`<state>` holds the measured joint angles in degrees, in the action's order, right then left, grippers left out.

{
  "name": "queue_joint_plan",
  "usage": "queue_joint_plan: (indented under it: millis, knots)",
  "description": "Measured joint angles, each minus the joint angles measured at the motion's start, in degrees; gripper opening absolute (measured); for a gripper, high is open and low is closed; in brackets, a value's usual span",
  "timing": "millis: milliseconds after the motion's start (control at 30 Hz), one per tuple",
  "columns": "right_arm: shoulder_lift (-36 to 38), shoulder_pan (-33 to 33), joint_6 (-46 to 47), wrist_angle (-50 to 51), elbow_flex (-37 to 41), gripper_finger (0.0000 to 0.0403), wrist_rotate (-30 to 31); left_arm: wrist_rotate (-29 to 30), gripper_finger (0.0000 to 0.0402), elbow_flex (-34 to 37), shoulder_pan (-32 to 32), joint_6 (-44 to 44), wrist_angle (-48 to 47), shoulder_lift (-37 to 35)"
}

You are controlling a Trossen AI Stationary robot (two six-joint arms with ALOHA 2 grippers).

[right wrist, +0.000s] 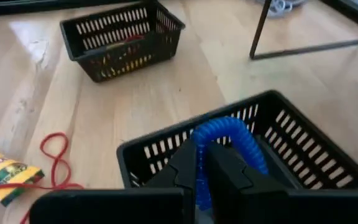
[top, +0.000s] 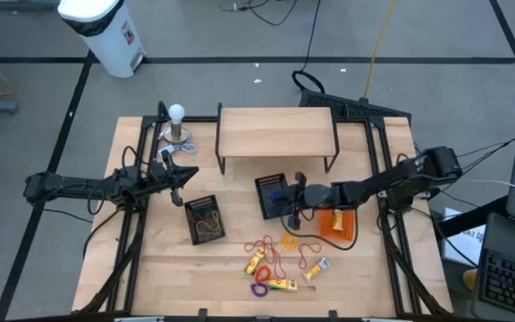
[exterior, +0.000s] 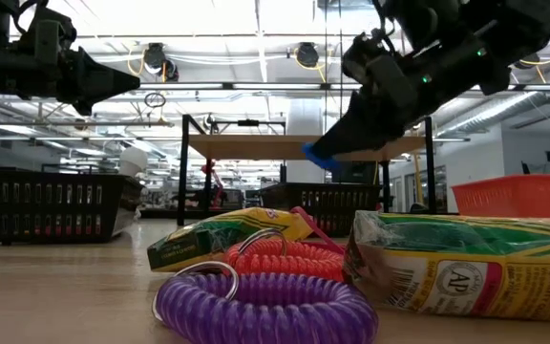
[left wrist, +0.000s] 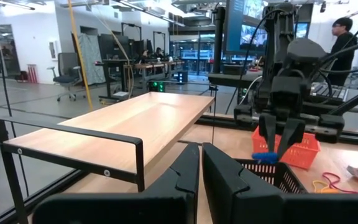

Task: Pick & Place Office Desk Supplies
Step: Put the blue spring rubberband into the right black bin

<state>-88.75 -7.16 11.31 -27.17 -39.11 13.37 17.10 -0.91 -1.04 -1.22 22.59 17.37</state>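
High view hides what the right gripper [top: 295,211] carries; the other views show a blue coil [right wrist: 229,140] pinched in its jaws, above a black basket [right wrist: 303,155]. Other coils and yellow packs [top: 280,284] lie on the wooden desk [top: 168,268]. Left gripper [left wrist: 201,180] (jaws pressed together, empty) hangs by the shelf [left wrist: 129,124].

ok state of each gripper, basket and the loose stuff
right gripper: shut on blue coil, over middle basket
left gripper: shut, empty, raised
left basket: holds a few loops
orange basket: holds something yellow
packets and loops: loose on table
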Motion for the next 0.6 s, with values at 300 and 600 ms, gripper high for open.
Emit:
queue_joint_plan:
  millis: [300, 600]
  knots:
    - [-1.22, 0.04, 0.54, -1.36, -0.04, 0.0011, -1.47, 0.0, 0.0019, 0.0, -0.02, -0.02, -0.02, -0.02]
    - [-1.24, 0.07, 1.26, -1.31, -0.04, 0.0029, -1.57, 0.0, 0.0019, 0.0, 0.0, -0.02, 0.06, -0.01]
